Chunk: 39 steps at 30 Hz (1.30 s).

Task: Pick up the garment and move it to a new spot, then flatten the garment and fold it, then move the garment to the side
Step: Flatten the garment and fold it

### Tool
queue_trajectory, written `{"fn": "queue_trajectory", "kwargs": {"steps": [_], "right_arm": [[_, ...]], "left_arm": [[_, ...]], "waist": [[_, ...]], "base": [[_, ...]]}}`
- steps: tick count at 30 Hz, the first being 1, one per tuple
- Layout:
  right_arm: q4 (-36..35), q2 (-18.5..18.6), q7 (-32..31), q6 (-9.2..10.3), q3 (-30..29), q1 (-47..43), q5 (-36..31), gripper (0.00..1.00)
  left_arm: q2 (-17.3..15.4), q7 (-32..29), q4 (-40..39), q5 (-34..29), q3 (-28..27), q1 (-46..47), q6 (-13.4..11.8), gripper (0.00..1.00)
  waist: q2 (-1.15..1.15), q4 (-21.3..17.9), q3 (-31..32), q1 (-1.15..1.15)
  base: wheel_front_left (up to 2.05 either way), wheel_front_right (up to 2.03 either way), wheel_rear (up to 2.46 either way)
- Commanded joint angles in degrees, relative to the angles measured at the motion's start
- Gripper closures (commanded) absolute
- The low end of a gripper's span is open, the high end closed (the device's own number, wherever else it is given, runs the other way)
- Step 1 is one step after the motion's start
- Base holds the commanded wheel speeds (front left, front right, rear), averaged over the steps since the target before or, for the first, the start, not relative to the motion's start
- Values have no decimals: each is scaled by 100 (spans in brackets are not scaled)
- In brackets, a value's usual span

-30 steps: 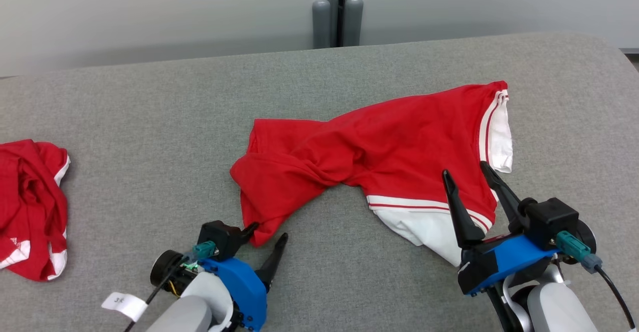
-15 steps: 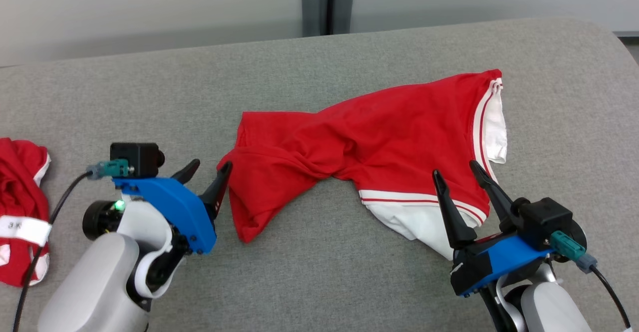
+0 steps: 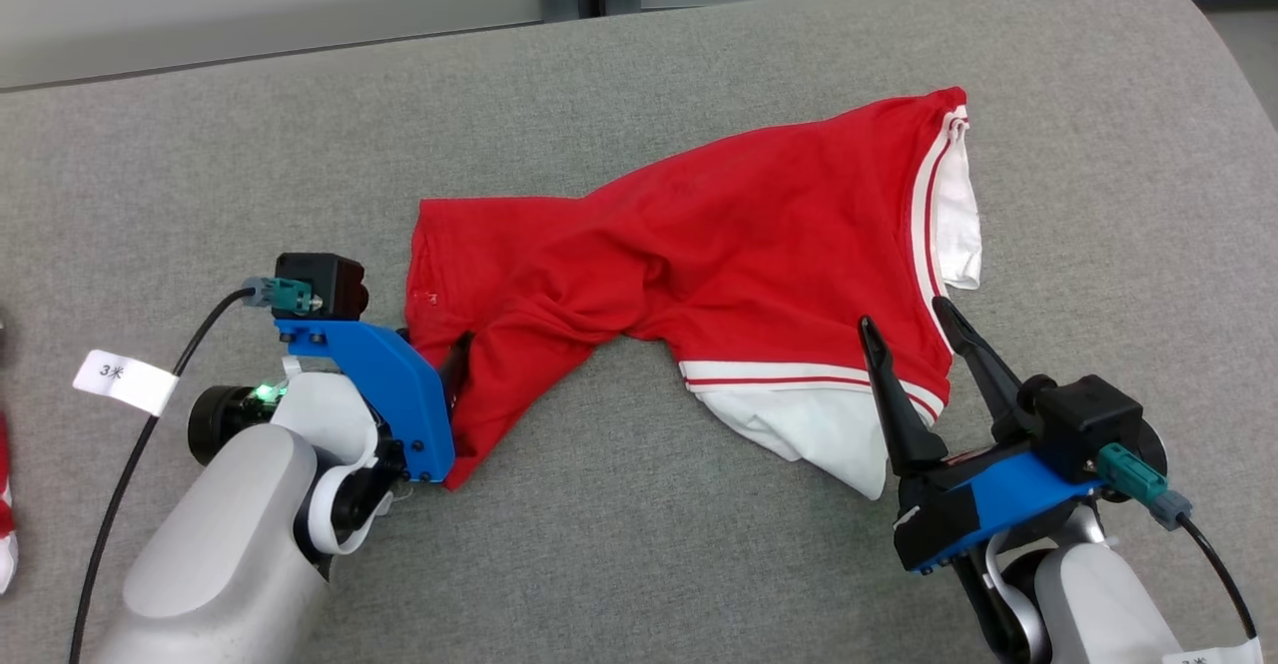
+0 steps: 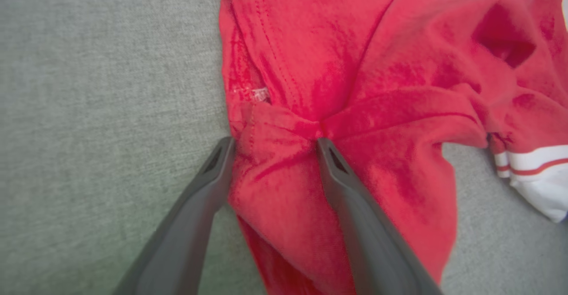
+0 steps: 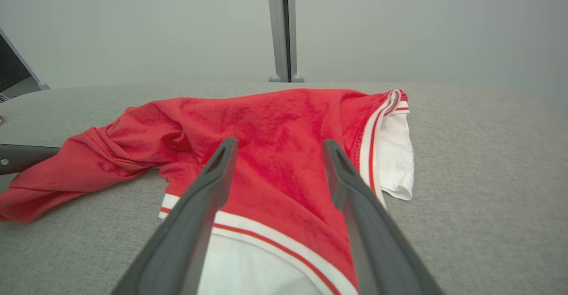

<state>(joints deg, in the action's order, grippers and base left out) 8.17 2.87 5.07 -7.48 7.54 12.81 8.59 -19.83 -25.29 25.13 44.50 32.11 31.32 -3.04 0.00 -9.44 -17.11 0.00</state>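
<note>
Garment position: the red shirt [image 3: 719, 235] lies crumpled across the middle of the grey fabric surface [image 3: 639, 554], twisted at the waist into 1 diagonal ridge, with 2 white, stripe-trimmed sleeves [image 3: 814, 429] turned toward the right side. The left gripper [image 4: 274, 143] is low at the shirt's left hem. Its 2 dark fingers are spread wide and straddle a bunched fold beside the small sewn label [image 4: 259, 94], with nothing clamped. This placement judges as preparation to pinch the hem edge, since that edge gives a firm hold for pulling the twist flat. The right gripper [image 3: 903, 313] is raised over the near sleeve seam, its jaws likewise fully apart and empty. It appears staged to take the opposite end so that both ends can be tensioned together. Flattening is not yet done and folding has not started. The surface is a woven, felt-like grey pad with a rounded far right corner, and its nap is likely to drag on the cloth. Behind it stands a plain pale wall [image 5: 133, 24] divided by 1 vertical grey post [image 5: 280, 29]. A white tag [image 3: 125, 381] hangs on the left arm's cable.
</note>
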Motion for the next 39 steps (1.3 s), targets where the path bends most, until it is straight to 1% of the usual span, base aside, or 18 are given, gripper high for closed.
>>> {"fn": "queue_trajectory", "kwargs": {"steps": [1,2,5,7,10,13,16,19,20,21,23,24,25,26,29,33,36,39], "right_arm": [[21,3,13,-3,4,55,15,0],[30,3,10,-3,19,63,28,0],[41,4,13,-3,45,89,58,0],[49,3,14,-3,31,94,59,0],[56,4,9,-3,-18,61,41,0],[67,4,6,-3,-68,5,38,0],[61,5,0,-3,-125,-61,45,0],[24,4,-17,-3,-218,-152,22,0],[6,4,-25,-3,-249,-168,12,0],[-16,3,-42,-3,-260,-176,12,0],[-49,3,-70,-3,-283,-220,2,0],[-61,4,-75,-3,-279,-235,11,0],[-72,4,-85,-3,-279,-241,17,0],[-82,5,-94,-3,-277,-236,24,0],[-110,4,-112,-3,-265,-230,47,0],[-113,5,-112,-3,-235,-223,56,0],[-101,4,-98,-3,-200,-196,72,0],[-94,4,-87,-3,-163,-143,98,0]], "left_arm": [[-27,97,40,-101,31,92,-44,54],[-33,169,51,-163,66,115,-37,100],[-27,355,61,-275,97,155,-17,100],[-21,724,37,-419,76,227,-46,100],[80,1193,-90,-521,92,166,62,100],[62,1607,-385,-620,155,-75,169,100],[-72,1827,-919,-724,277,-453,188,100],[-266,1790,-1637,-784,449,-1002,128,100],[-345,1723,-1892,-801,502,-1200,64,100],[-432,1619,-2152,-808,533,-1396,-26,100],[-620,1147,-2558,-685,701,-1848,-206,100],[-699,915,-2770,-615,751,-2020,-280,62],[-797,697,-2980,-532,785,-2150,-366,17],[-897,520,-3188,-477,800,-2268,-437,0],[-1079,109,-3710,-212,751,-2616,-683,0],[-1174,181,-4128,-192,401,-2558,-995,0],[-1045,387,-3993,-306,169,-2268,-1187,0],[-794,454,-3474,-363,128,-1871,-1207,0]], "waist": [[0,20,20,0],[0,32,33,0],[0,54,67,0],[0,96,104,0],[0,189,170,0],[0,279,262,0],[0,360,357,0],[0,478,434,0],[0,523,457,0],[0,559,470,0],[0,637,496,0],[0,668,506,0],[0,694,511,0],[0,717,514,0],[0,779,530,0],[0,805,539,0],[0,787,516,0],[0,735,454,0]], "base": [[0,0,0],[0,0,0],[0,0,0],[0,0,0],[0,0,0],[0,0,0],[0,0,0],[0,0,0],[0,0,0],[0,0,0],[0,0,0],[0,0,0],[0,0,0],[0,0,0],[0,0,0],[0,0,0],[0,0,0],[0,0,0]]}}
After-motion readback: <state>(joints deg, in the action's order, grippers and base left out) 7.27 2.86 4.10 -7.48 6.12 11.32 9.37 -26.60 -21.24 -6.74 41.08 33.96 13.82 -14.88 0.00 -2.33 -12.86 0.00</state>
